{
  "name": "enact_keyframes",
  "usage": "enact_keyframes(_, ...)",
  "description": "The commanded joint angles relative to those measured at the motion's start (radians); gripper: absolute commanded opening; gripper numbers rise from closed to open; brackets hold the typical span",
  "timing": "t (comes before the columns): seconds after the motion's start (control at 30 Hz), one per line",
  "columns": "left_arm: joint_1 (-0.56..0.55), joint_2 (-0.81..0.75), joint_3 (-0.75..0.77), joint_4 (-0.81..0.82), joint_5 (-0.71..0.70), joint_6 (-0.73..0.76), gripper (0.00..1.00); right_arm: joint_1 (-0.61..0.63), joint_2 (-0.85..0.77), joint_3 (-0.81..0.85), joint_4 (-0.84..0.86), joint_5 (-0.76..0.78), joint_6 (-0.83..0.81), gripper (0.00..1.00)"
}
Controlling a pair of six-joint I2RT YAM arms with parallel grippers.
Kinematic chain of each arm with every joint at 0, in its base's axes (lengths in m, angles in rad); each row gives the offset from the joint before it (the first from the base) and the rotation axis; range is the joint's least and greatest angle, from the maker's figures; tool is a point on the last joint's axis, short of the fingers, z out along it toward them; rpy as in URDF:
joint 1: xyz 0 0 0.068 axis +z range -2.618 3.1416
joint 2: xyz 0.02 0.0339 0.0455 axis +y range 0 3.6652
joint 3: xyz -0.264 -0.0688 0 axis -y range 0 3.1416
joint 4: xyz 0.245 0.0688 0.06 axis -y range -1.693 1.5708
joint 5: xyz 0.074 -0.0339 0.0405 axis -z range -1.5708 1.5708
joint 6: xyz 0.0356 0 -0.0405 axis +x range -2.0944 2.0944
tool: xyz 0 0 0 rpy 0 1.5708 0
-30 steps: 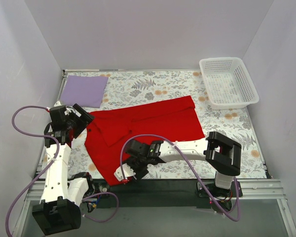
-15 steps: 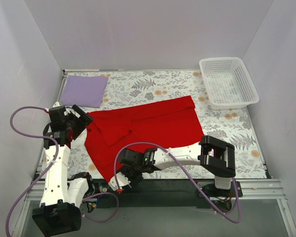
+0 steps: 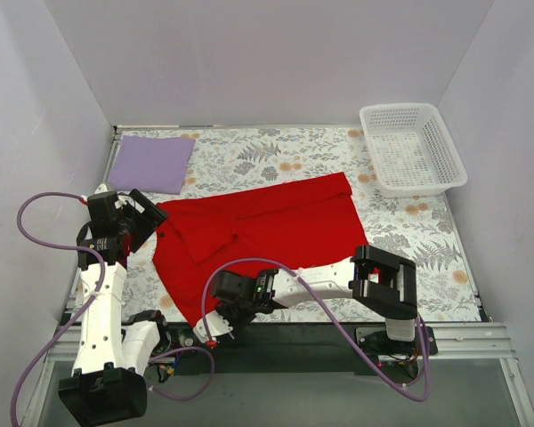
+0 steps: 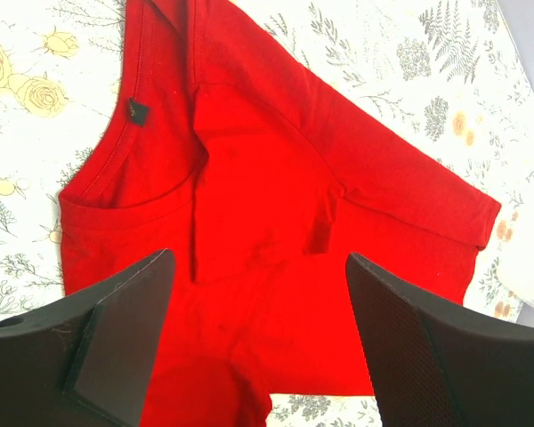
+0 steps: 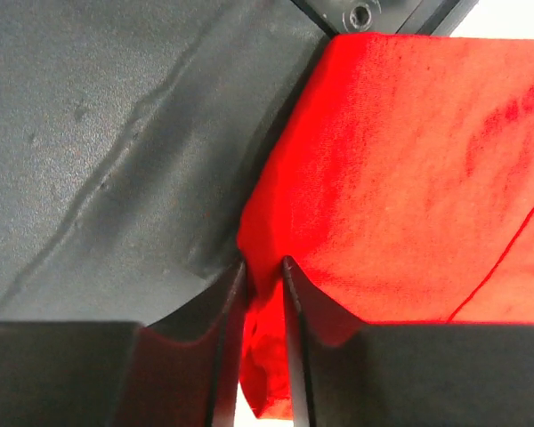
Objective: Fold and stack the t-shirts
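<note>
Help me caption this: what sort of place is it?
Probably a robot lab's test cell: white walls box in a floral-covered table holding a red t-shirt, a lavender t-shirt and a white mesh basket.

The red t-shirt (image 3: 267,227) lies spread on the floral table (image 3: 276,151), slanting across its middle. Its neck opening is toward the left and one side is folded over the body. Its near-left corner reaches the table's near edge, pinched between the fingers of the right gripper (image 5: 262,267). The lavender t-shirt (image 3: 151,163) lies as a neat flat rectangle at the far-left corner, almost touching the red one.
</note>
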Motion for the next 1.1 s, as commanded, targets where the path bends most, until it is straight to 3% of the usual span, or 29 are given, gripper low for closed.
enact_keyframes(0.0,0.005,-0.016,0.04,-0.013,0.021,0.013,0.76,0.002,0.003,0.044,0.025,0.026,0.017,0.27)
enact_keyframes(0.2,0.005,-0.019,0.04,-0.019,0.025,0.014,0.76,-0.012,-0.02,0.049,0.024,0.017,0.034,0.15)
enact_keyframes(0.3,0.003,-0.019,0.038,-0.018,0.034,0.017,0.76,-0.029,-0.028,0.052,0.021,-0.001,0.049,0.01)
enact_keyframes(0.8,0.005,-0.019,0.002,0.016,0.16,0.039,0.76,-0.228,-0.039,0.1,-0.001,-0.242,0.167,0.01)
enact_keyframes(1.07,0.003,0.004,-0.052,0.067,0.332,0.04,0.71,-0.365,-0.016,0.116,-0.001,-0.394,0.235,0.01)
